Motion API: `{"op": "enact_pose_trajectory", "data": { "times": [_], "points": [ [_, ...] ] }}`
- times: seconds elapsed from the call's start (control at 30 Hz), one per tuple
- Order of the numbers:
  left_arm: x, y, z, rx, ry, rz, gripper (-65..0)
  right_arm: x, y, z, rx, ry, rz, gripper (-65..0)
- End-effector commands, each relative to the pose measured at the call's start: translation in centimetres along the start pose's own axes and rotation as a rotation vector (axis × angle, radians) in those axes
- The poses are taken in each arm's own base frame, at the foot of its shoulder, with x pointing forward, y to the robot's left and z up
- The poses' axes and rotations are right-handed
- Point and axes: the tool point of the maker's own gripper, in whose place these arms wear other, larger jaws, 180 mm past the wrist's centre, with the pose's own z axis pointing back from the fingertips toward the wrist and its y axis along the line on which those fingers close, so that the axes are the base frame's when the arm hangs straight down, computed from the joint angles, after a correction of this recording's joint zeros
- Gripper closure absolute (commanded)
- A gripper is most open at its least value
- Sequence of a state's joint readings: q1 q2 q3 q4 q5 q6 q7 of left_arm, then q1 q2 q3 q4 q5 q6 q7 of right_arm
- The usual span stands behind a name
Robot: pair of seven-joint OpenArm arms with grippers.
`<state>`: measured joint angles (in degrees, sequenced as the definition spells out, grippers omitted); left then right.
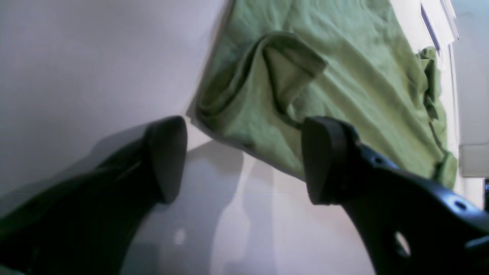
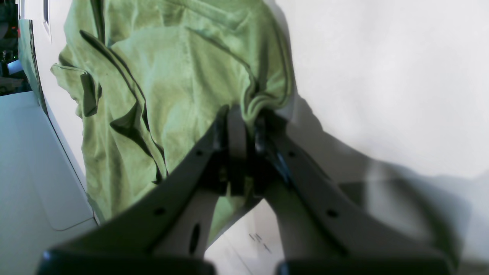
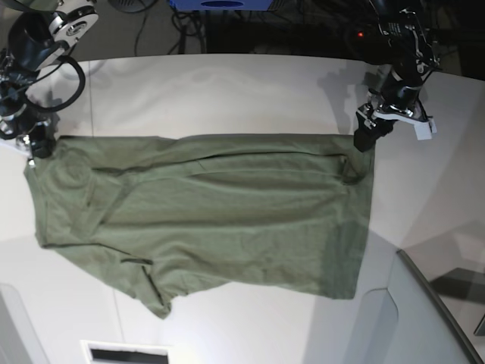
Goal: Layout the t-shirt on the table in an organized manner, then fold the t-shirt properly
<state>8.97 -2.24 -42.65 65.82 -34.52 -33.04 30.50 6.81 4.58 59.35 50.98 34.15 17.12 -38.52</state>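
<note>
t-shirt: olive-green, spread mostly flat across the tabletop, long axis running side to side in the base view, wrinkled; one sleeve stuck out at the lower edge
t-shirt corners: one far corner pinched by the right gripper, the other far corner sat just beside the left gripper
right gripper: jaws closed tight on a bunched fold of the t-shirt edge, fabric gathered between the fingers
left gripper: jaws wide apart, holding nothing, above bare tabletop at the shirt's corner; a small flap of cloth folded over just beyond it
grey panel: angled, at the base view's lower right, near the shirt's hem
</note>
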Motion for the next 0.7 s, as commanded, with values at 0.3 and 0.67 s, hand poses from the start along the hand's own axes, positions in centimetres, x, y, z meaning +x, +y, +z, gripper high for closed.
{"op": "enact_pose_trajectory", "data": {
  "times": [0.3, 0.67],
  "points": [
    [0.0, 0.0, -1.7, 0.008, 0.024, 0.02, -44.3, -0.7, -0.9, 0.0, -0.05, 0.043, 0.019, -0.8],
    [0.3, -0.2, -1.8, 0.005, 0.019, 0.018, -43.9, -0.7, -0.9, 0.0, -0.05, 0.042, 0.017, -0.8]
  ]
}}
